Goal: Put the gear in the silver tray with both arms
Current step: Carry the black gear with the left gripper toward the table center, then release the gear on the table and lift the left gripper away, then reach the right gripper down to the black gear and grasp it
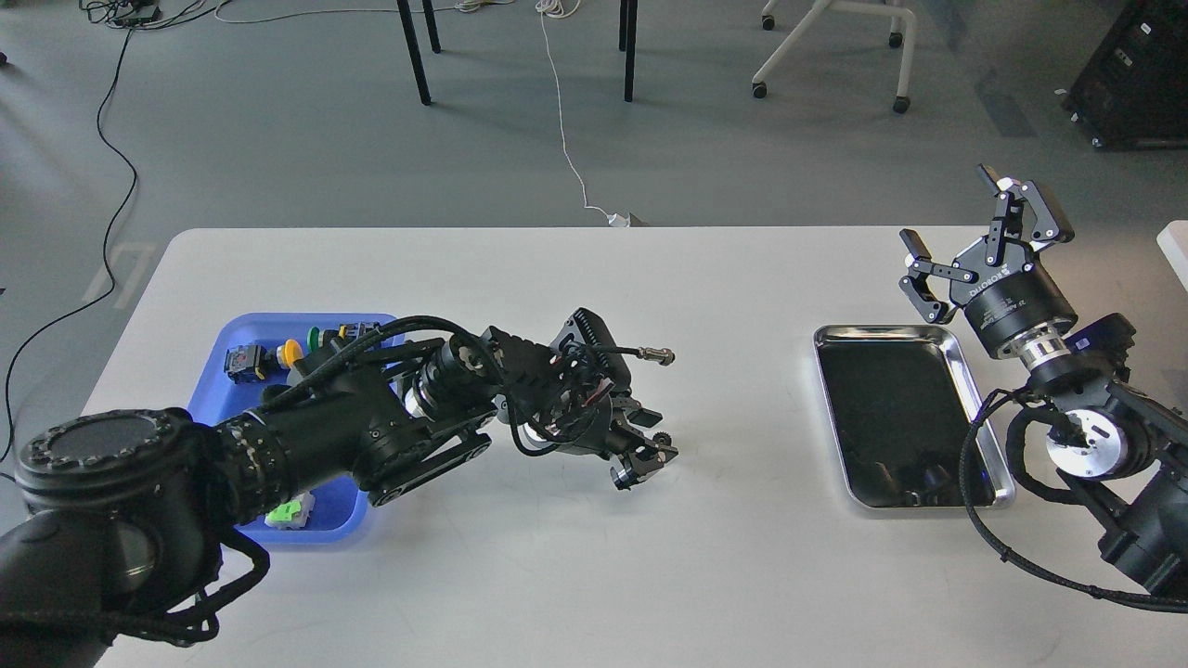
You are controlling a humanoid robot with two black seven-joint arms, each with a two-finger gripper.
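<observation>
The silver tray lies on the right of the white table, its dark floor bare apart from reflections. My left gripper is low over the middle of the table, far left of the tray. It looks shut on a small dark toothed gear that shows at its fingertips. My right gripper is open and empty, raised above the tray's far right corner, fingers pointing away from me.
A blue plastic tray with several small coloured parts sits at the left, partly hidden by my left arm. A metal-tipped cable plug sticks out from the left wrist. Chair and table legs stand on the floor beyond the table.
</observation>
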